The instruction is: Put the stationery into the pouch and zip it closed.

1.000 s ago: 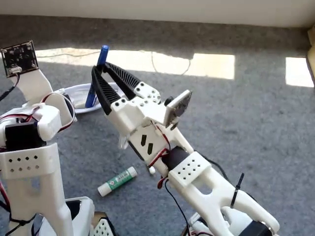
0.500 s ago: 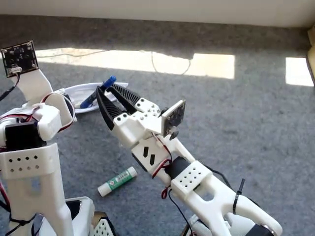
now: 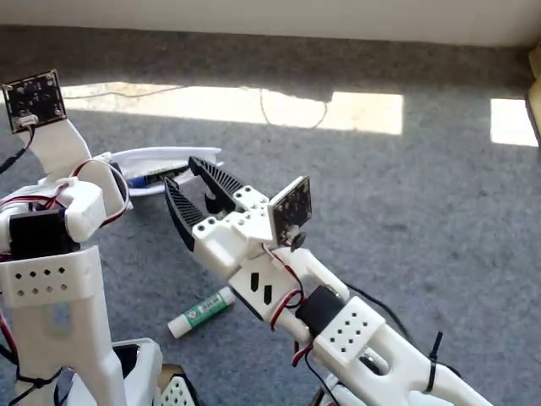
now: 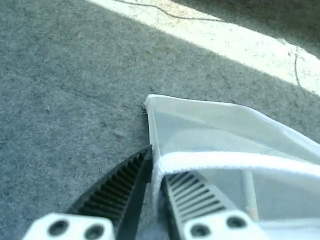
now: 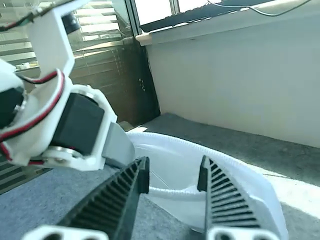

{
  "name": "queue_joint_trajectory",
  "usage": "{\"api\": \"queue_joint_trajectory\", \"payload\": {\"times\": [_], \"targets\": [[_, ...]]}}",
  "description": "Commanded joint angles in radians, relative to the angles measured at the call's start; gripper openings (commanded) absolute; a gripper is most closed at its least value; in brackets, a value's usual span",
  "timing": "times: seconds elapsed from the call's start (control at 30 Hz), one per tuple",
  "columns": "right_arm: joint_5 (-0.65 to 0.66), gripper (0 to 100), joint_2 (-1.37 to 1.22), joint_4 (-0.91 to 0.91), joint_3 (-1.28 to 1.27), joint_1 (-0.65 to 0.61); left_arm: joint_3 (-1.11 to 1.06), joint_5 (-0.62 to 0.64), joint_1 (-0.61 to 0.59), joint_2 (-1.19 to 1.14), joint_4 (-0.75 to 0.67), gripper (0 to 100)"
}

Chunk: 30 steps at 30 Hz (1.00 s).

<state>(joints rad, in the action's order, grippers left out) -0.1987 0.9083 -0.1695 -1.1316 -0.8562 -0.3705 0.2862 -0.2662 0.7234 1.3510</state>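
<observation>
A white mesh pouch lies open on the grey carpet, with a blue pen lying inside it. My left gripper is shut on the pouch's rim, holding the mouth up. My right gripper hangs open just in front of the pouch mouth, nothing between its fingers. In the right wrist view the pouch sits right behind the open jaws, and the left arm stands beside it. A green-and-white glue stick lies on the carpet between the two arm bases.
The left arm's body stands tall at the left of the high view. Sunlit patches and a thin cable cross the carpet behind the pouch. Open carpet stretches to the right.
My right gripper let go of the blue pen, which tipped over and dropped into the pouch. The gripper opened and drew back and down from the pouch. The left arm held still.
</observation>
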Motion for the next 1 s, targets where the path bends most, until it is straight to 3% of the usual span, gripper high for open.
{"api": "queue_joint_trajectory", "payload": {"times": [0.0, 0.17, 0.27, 0.67, 0.97], "targets": [[-0.005, 15.6, 0.101, 0.162, 0.096, -0.005, 0.008, 0.005, 0.010, 0.024, -0.032, 1], [-0.006, 15.6, 0.114, 0.472, 0.243, 0.051, 0.008, 0.005, -0.035, 0.030, -0.031, 1], [-0.009, 15.6, 0.114, 0.555, 0.285, 0.099, 0.015, 0.005, -0.081, 0.030, -0.029, 1], [-0.006, 15.6, 0.111, 0.568, 0.130, 0.124, 0.030, 0.005, -0.208, 0.030, -0.032, 1], [-0.006, 15.6, 0.007, 0.570, 0.125, 0.124, 0.024, 0.005, -0.226, 0.030, -0.031, 1]]}}
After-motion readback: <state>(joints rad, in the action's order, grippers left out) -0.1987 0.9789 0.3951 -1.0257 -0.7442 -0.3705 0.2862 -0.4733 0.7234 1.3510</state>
